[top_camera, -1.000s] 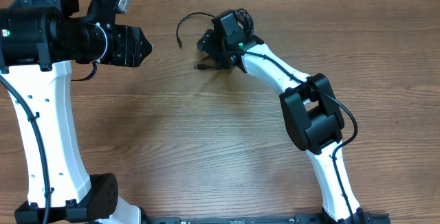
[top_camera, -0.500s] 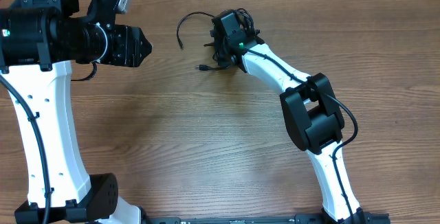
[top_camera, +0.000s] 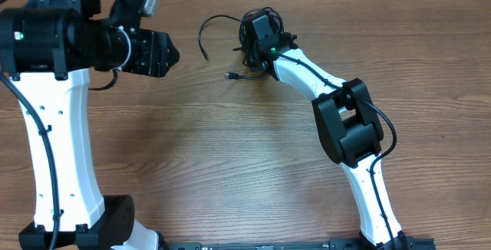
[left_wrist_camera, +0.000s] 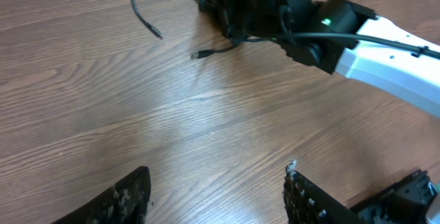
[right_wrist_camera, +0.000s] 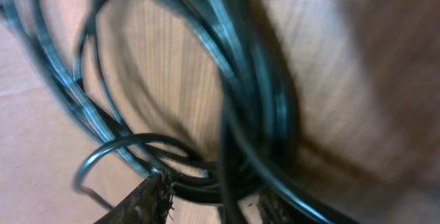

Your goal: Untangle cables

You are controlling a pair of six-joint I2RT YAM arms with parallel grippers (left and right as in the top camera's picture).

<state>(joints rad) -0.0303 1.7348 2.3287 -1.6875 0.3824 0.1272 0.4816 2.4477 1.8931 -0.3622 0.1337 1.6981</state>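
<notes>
The cables are thin black cords bunched in a coil at the table's far middle. One loose end curves to the left, and a small plug lies nearer. My right gripper is down on the coil. In the right wrist view its fingers are closing around several strands of the cables, blurred and very close. My left gripper hovers well left of the coil. In the left wrist view it stands open over bare wood, with the cables far ahead.
The right arm's white link runs from the coil toward the near right, and its base stands at the front edge. The left arm's tall white column stands at the left. Wooden table lies between them.
My right gripper has shifted slightly up and right onto the coil, and its jaws have closed in on the strands. The left arm has edged right.
</notes>
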